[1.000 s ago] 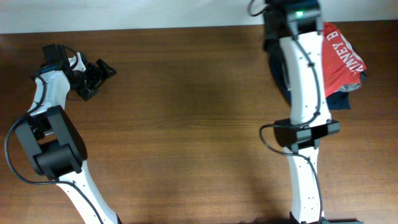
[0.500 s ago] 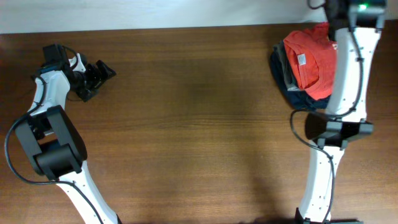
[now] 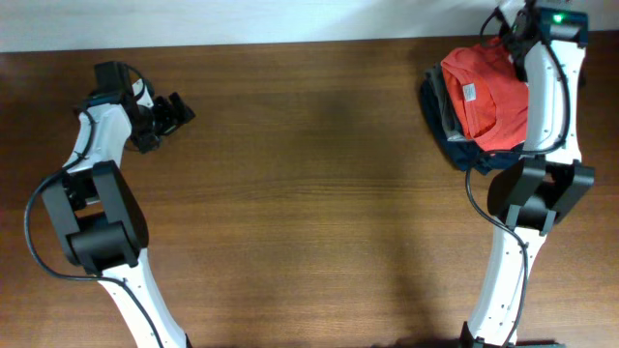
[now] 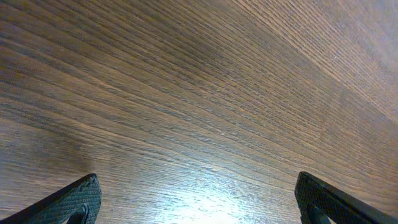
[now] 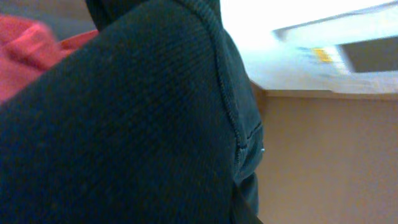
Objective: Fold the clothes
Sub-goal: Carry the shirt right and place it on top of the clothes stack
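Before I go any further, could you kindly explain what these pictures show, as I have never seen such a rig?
The machine is a pair of robot arms, the left arm and the right arm, at a wooden table. The overhead view looks straight down on both. Each of the other two views comes from a camera on one wrist. The left gripper is open and empty. Its view shows bare wood between its fingers. At the far right corner lies a pile: a red shirt on a grey garment and a navy garment. The right gripper is shut at the pile's far edge. Its view is filled by dark fabric right up close, so I cannot see whether it grips anything.
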Controlling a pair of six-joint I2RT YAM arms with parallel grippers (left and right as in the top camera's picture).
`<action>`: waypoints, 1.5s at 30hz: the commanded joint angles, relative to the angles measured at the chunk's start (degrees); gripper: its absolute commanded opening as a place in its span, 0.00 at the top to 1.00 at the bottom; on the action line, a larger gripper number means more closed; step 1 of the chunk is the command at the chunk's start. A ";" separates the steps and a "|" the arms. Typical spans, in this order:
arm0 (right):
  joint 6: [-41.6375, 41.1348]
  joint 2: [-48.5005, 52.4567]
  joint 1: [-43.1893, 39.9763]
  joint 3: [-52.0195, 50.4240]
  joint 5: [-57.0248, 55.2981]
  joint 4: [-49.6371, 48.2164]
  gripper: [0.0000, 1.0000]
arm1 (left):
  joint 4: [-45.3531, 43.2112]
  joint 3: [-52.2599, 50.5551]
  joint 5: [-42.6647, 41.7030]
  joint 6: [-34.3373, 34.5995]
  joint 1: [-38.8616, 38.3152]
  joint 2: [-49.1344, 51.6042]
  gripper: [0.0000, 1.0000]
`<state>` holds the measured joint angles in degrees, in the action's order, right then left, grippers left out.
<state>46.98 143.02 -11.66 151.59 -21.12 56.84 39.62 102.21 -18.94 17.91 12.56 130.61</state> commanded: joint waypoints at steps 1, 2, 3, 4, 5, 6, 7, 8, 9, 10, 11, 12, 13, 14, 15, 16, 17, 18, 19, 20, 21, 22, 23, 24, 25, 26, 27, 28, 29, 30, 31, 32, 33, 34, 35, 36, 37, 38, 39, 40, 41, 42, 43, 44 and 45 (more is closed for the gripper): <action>1.03 -1.09 1.40 -3.69 0.22 -1.14 0.96 | -0.57 0.68 2.49 -0.85 -0.96 -2.21 0.01; 1.03 -1.09 1.64 -4.70 0.24 -0.98 0.96 | -0.61 0.68 2.49 -0.85 -1.07 -2.21 0.01; 1.03 -1.09 1.95 -5.53 0.22 -0.98 0.96 | -0.74 0.68 2.49 -0.85 -1.07 -2.21 0.01; 1.01 -1.09 2.32 -6.23 0.37 -0.90 0.96 | -0.81 0.68 2.49 -0.85 -1.07 -2.21 0.01; 1.01 -1.09 2.69 -6.67 0.66 -0.66 0.96 | -0.94 0.68 2.49 -0.85 -1.07 -2.21 0.01; 0.94 -1.09 3.13 -6.97 1.25 -0.26 0.96 | -1.01 0.68 2.49 -0.85 -1.07 -2.21 0.01; 0.44 -1.09 3.56 -6.99 1.66 0.11 0.96 | -1.05 0.68 2.47 -0.85 -1.07 -2.21 0.01; 0.00 -1.09 4.13 -6.99 1.95 0.52 0.96 | -1.07 0.68 2.47 -0.85 -1.07 -2.21 0.01; -0.44 -1.09 4.66 -6.99 2.12 0.79 0.94 | -1.07 0.68 2.47 -0.85 -1.07 -2.21 0.01; -1.18 -1.11 5.25 -6.99 2.08 0.79 0.75 | -1.05 0.68 2.47 -0.85 -1.07 -2.21 0.01; -1.86 -1.11 5.79 -6.99 2.05 0.81 0.52 | -1.05 0.68 2.47 -0.85 -1.07 -2.21 0.01; -2.78 -1.11 6.43 -6.99 2.01 0.85 0.43 | -1.03 0.68 2.49 -0.85 -1.07 -2.21 0.01; -3.41 -1.14 6.95 -6.99 1.88 1.05 0.39 | -1.03 0.68 2.47 -0.85 -1.07 -2.21 0.01; -4.28 -1.22 7.52 -6.99 1.64 1.27 0.33 | -1.03 0.68 2.47 -0.87 -1.07 -2.21 0.01; -5.20 -1.22 8.09 -6.95 0.98 1.36 0.31 | -1.01 0.68 2.47 -0.87 -1.07 -2.21 0.01; -6.23 -1.44 8.72 -6.82 -0.13 1.40 0.30 | -1.03 0.68 2.47 -0.85 -1.07 -2.21 0.01; -7.63 -1.75 9.53 -6.67 -1.57 1.42 0.29 | -1.03 0.68 2.49 -0.87 -1.07 -2.21 0.01; -8.52 -2.08 10.10 -6.54 -2.36 1.40 0.28 | -1.05 0.68 2.47 -0.87 -1.07 -2.21 0.01; -8.83 -2.47 10.69 -6.38 -2.78 1.42 0.27 | -1.18 0.68 2.49 -0.87 -1.07 -2.21 0.01; -9.62 -2.97 11.43 -6.08 -3.13 1.42 0.25 | -1.33 0.68 2.51 -0.90 -1.07 -2.21 0.01; -10.05 -3.37 11.89 -5.73 -3.15 1.42 0.23 | -1.42 0.68 2.49 -0.90 -1.05 -2.21 0.01; -11.04 -4.11 12.66 -5.01 -3.10 1.55 0.22 | -1.44 0.68 2.49 -0.90 -0.94 -2.21 0.01; -11.96 -4.74 13.20 -4.52 -3.08 1.68 0.20 | -1.42 0.68 2.49 -0.90 -0.87 -2.21 0.01; -13.03 -5.42 13.70 -4.15 -3.06 1.73 0.18 | -1.42 0.68 2.49 -0.90 -0.79 -2.21 0.01; -14.56 -7.69 15.19 -3.72 -2.21 2.03 0.15 | -1.42 0.68 2.54 -0.90 -0.63 -2.21 0.01; -14.73 -8.66 15.87 -3.50 -1.40 2.34 0.13 | -1.44 0.68 2.97 -0.87 -0.55 -2.21 0.01; -14.73 -9.88 16.76 -3.39 -0.13 2.69 0.13 | -1.42 0.68 3.76 -0.87 -0.50 -2.21 0.01; -14.73 -11.39 17.92 -3.39 1.40 3.13 0.11 | -1.42 0.68 4.66 -0.87 -0.44 -2.21 0.01; -14.82 -12.68 18.97 -3.39 2.80 3.65 0.10 | -1.42 0.68 5.42 -0.87 -0.42 -2.21 0.01; -14.93 -14.16 20.33 -3.39 4.37 4.31 0.09 | -1.42 0.68 6.21 -0.87 -0.42 -2.21 0.01; -14.95 -15.63 21.84 -3.39 5.68 5.20 0.08 | -1.42 0.68 7.02 -0.87 -0.42 -2.21 0.01; -15.06 -16.61 22.99 -3.39 6.47 5.81 0.06 | -1.40 0.68 7.52 -0.87 -0.42 -2.21 0.01; -16.46 -18.08 24.79 -3.39 7.52 6.49 0.04 | -1.40 0.68 7.87 -0.87 -0.42 -2.21 0.01; -17.46 -18.86 25.94 -3.39 8.09 6.91 0.02 | -1.40 0.68 7.87 -0.87 -0.42 -2.21 0.01; -18.88 -20.04 27.89 -3.39 8.92 7.63 0.01 | -1.40 0.68 7.87 -0.87 -0.42 -2.21 0.01; -20.35 -20.90 29.73 -3.39 9.16 8.07 0.02 | -1.40 0.68 7.87 -0.87 -0.42 -2.21 0.01; -21.62 -21.55 31.19 -3.39 9.16 8.48 0.01 | -1.40 0.68 7.87 -0.87 -0.42 -2.21 0.01; -22.47 -22.01 32.48 -3.39 9.16 8.92 0.01 | -1.40 0.68 7.87 -0.87 -0.42 -2.21 0.01; -23.06 -22.60 34.16 -3.39 9.16 9.60 0.01 | -1.40 0.68 7.87 -0.87 -0.42 -2.21 0.01; -23.96 -23.12 35.89 -3.39 9.16 10.27 0.01 | -1.40 0.68 7.87 -0.87 -0.42 -2.21 0.01; -25.05 -23.61 37.44 -3.39 9.11 10.78 0.01 | -1.40 0.68 7.85 -0.87 -0.42 -2.21 0.01; -26.80 -24.11 39.52 -3.39 9.11 11.41 0.01 | -1.40 0.68 7.87 -0.87 -0.42 -2.21 0.01; -28.13 -24.33 40.74 -3.39 9.14 11.69 0.02 | -1.40 0.68 7.87 -0.87 -0.42 -2.21 0.01; -29.92 -24.44 41.88 -3.39 9.14 11.80 0.01 | -1.40 0.68 7.87 -0.87 -0.42 -2.21 0.01; -32.20 -24.50 43.21 -3.39 9.14 11.91 0.01 | -1.40 0.68 7.87 -0.87 -0.42 -2.21 0.01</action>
<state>22.04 119.42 29.26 147.81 -12.51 68.40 38.30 102.21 -11.70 17.91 11.79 130.61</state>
